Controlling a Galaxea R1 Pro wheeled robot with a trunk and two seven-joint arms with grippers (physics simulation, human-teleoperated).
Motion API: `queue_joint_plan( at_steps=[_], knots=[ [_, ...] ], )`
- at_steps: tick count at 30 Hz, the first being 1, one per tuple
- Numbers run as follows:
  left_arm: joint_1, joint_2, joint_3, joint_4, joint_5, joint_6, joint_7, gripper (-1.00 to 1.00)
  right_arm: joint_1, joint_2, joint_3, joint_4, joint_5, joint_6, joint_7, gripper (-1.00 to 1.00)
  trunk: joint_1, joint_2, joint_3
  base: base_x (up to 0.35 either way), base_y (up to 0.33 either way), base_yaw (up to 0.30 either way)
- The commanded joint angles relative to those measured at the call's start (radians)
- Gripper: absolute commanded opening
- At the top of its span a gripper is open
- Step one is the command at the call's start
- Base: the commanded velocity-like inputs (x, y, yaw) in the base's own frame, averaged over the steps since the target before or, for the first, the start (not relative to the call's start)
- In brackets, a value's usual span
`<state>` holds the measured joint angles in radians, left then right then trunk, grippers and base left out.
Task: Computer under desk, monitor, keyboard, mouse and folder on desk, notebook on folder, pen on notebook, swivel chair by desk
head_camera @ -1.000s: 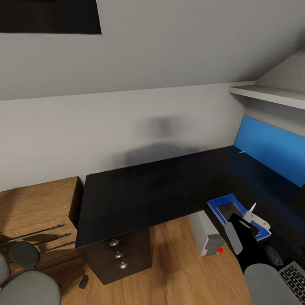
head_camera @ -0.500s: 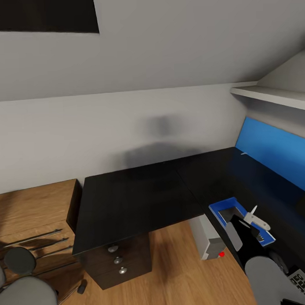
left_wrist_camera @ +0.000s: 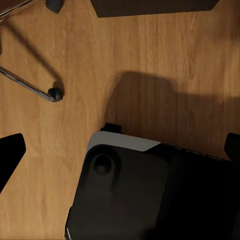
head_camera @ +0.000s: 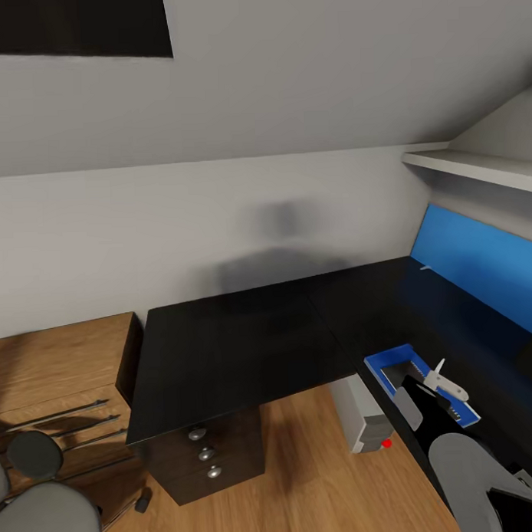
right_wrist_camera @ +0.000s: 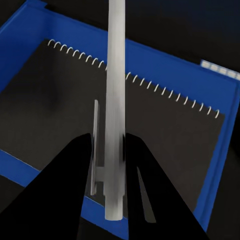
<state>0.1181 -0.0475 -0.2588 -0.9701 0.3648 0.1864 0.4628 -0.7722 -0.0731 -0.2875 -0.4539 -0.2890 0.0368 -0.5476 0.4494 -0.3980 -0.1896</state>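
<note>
Right gripper (right_wrist_camera: 107,150): your fingers pinch the pen (right_wrist_camera: 115,100) above the notebook (right_wrist_camera: 60,100).
Notebook: lies on the folder (head_camera: 384,359), on the desk (head_camera: 238,344).
Left gripper: open and empty.

1. The flat bright blue folder (head_camera: 386,364) lies on the long black L-shaped desk (head_camera: 238,344).
2. The dark grey spiral-bound notebook (right_wrist_camera: 150,125) rests flat on it.
3. The thin whitish pen (right_wrist_camera: 114,100) is pinched in the right pincer (right_wrist_camera: 107,150) above the notebook.
4. The light grey tower computer (head_camera: 363,416) stands under the desk.
</note>
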Motion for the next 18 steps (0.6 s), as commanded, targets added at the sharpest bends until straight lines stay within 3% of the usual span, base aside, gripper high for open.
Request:
queue_joint_plan(
  at_steps=[1,7,11,14,18],
  knots=[
    [0.0,0.0,-0.002,-0.003,0.006,0.004,0.007,1.0,-0.001,0.0,0.001,-0.001,-0.006,0.003,-0.003,-1.0,0.001,-0.002,-0.002,0.0,0.0,0.0],
    [0.0,0.0,-0.003,-0.005,0.006,0.002,0.006,1.0,-0.001,-0.003,0.001,0.019,-0.006,-0.029,0.006,-1.0,0.001,-0.002,-0.002,0.0,0.0,0.0],
    [0.0,-0.001,-0.008,-0.009,0.006,-0.046,0.009,1.0,-0.012,-0.014,0.001,0.058,-0.006,-0.062,0.032,-1.0,0.001,-0.002,-0.002,0.0,0.0,0.0],
    [0.0,-0.008,-0.05,-0.014,0.006,-0.152,0.012,1.0,-0.025,-0.02,0.001,0.088,-0.006,-0.075,0.047,-1.0,0.001,-0.002,-0.002,0.0,0.0,0.0],
    [0.0,-0.013,-0.103,-0.014,0.007,-0.198,0.014,1.0,-0.028,-0.022,0.001,0.096,-0.006,-0.077,0.062,-1.0,0.004,-0.009,-0.005,0.0,0.0,0.0]
  ],
)
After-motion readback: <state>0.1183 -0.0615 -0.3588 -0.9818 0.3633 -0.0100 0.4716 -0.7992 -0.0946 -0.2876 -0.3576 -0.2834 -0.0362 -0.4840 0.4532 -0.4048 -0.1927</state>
